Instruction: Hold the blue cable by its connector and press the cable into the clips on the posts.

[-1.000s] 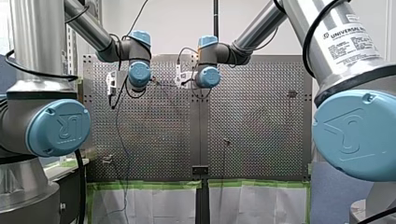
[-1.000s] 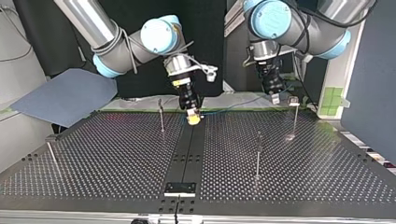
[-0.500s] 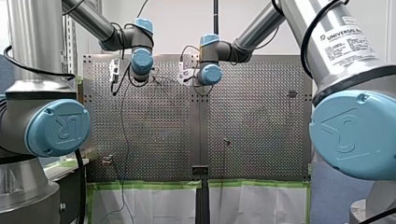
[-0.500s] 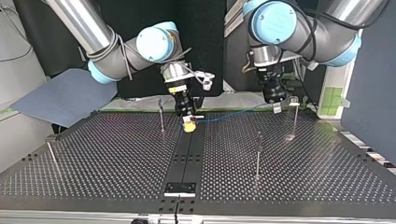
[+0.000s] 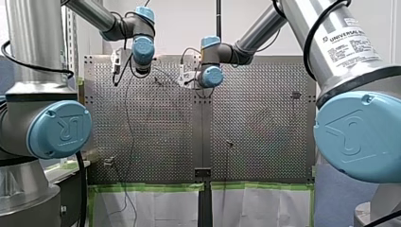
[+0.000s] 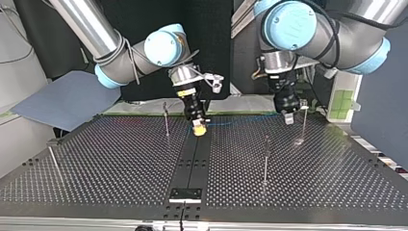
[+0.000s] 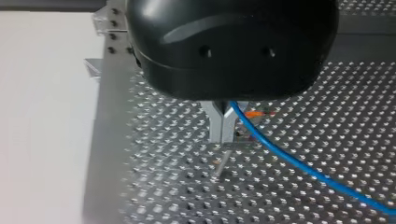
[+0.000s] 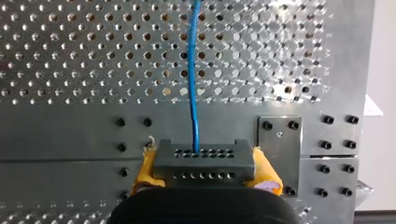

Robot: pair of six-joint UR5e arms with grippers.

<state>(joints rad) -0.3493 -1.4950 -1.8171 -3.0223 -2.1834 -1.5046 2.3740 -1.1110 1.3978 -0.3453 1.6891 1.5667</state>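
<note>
Perforated metal worktop (image 6: 120,163) is shown, with thin posts (image 6: 265,159) standing on it. A grey connector (image 8: 204,164) is clamped between the yellow pads of my right end effector (image 6: 198,128), above the worktop's middle seam. From it the blue cable (image 8: 192,84) is stretched to my left end effector (image 7: 221,133), whose metal fingers are closed on it, just beside a far post (image 6: 303,120).

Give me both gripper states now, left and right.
My left gripper: fingers shut on the blue cable.
My right gripper: shut on the connector, between yellow pads.
</note>
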